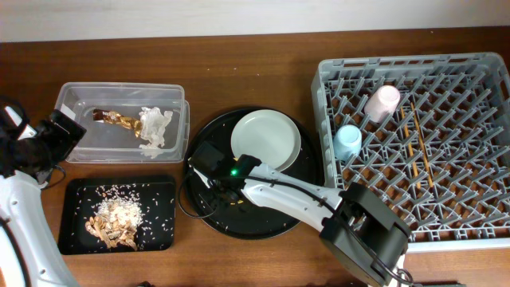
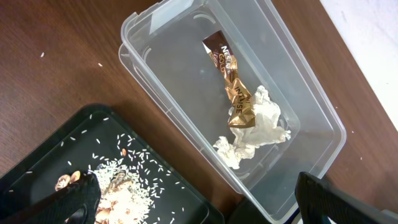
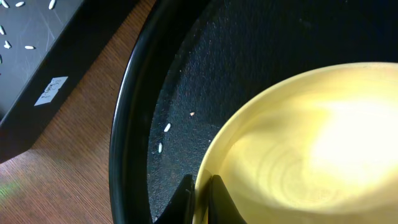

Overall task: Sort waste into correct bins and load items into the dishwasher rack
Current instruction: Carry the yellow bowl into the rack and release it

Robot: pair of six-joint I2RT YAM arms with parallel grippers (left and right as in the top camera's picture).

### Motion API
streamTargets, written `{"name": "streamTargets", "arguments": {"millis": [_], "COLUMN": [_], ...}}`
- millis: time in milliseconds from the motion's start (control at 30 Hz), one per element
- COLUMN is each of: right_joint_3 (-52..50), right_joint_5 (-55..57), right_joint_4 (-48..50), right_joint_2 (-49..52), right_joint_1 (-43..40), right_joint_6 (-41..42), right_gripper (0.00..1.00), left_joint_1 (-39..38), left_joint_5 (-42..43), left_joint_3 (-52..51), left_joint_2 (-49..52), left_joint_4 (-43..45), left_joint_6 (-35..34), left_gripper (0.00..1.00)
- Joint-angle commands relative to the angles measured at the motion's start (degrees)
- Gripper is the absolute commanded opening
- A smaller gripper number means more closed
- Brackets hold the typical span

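Note:
My right gripper is shut on the rim of the yellow bowl, one finger inside and one outside. The bowl rests on the large round black tray; in the overhead view my arm hides it. The round white plate lies on that tray. The pale pink cup, light blue cup and chopsticks are in the grey dishwasher rack. My left gripper is open and empty above the clear tub, which holds the gold wrapper and white napkin.
The small black rectangular tray at the front left holds tan scraps and rice. It also shows in the left wrist view and its corner in the right wrist view. Loose rice grains lie on the round tray.

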Motion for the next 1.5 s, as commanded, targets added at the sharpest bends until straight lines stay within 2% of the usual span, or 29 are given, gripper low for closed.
{"name": "streamTargets", "arguments": {"millis": [0, 167, 300, 367, 467, 567, 667, 800, 967, 1233, 1367, 1467], "right_joint_3": [0.98, 6.14, 6.38, 6.38, 6.38, 6.34, 6.34, 6.29, 6.27, 5.64, 4.72, 4.72], "right_joint_5": [-4.55, -7.65, -7.93, -10.43, -22.34, -42.34, -55.65, -65.94, -65.85, -48.09, -48.52, -60.28], "right_joint_4": [-1.53, -8.81, -14.84, -19.63, -24.61, -30.25, -35.56, -38.12, -39.58, -40.68, -40.70, -41.75], "right_joint_2": [-2.45, -17.33, -31.43, -38.32, -42.25, -39.26, -32.50, -20.48, -10.16, -8.79, -8.74, -8.74], "right_joint_1": [0.50, -0.35, -9.46, -20.72, -42.23, -64.94, -78.44, -82.38, -82.40, -82.40, -83.23, -85.07], "right_joint_6": [0.57, 0.57, 0.57, -1.05, -7.17, -16.79, -22.73, -27.78, -31.26, -30.91, -28.24, -27.56], "right_gripper": [0.04, 0.04, 0.04, 0.04, 0.04, 0.04, 0.04, 0.04, 0.04, 0.04, 0.04, 0.04], "left_joint_1": [0.24, 0.24, 0.26, 0.24, 0.26, 0.24, 0.24, 0.24, 0.24, 0.24, 0.24, 0.24], "left_joint_5": [-0.02, -0.02, -0.02, -0.02, -0.02, -0.02, -0.02, -0.02, -0.02, -0.02, -0.02, -0.02], "left_joint_3": [-0.11, -0.11, -0.11, -0.11, -0.11, -0.11, -0.11, -0.11, -0.11, -0.11, -0.11, -0.11], "left_joint_2": [-1.18, -1.18, -1.18, -1.18, -1.18, -1.18, -1.18, -1.18, -1.18, -1.18, -1.18, -1.18], "left_joint_4": [-0.07, -0.07, -0.07, -0.07, -0.07, -0.09, -0.09, -0.07, -0.09, -0.07, -0.09, -0.07], "left_joint_6": [0.94, 0.94, 0.94, 0.94, 0.94, 0.94, 0.94, 0.94, 0.94, 0.94, 0.94, 0.94], "left_gripper": [0.99, 0.99, 0.99, 0.99, 0.99, 0.99, 0.99, 0.99, 0.99, 0.99, 0.99, 0.99]}}
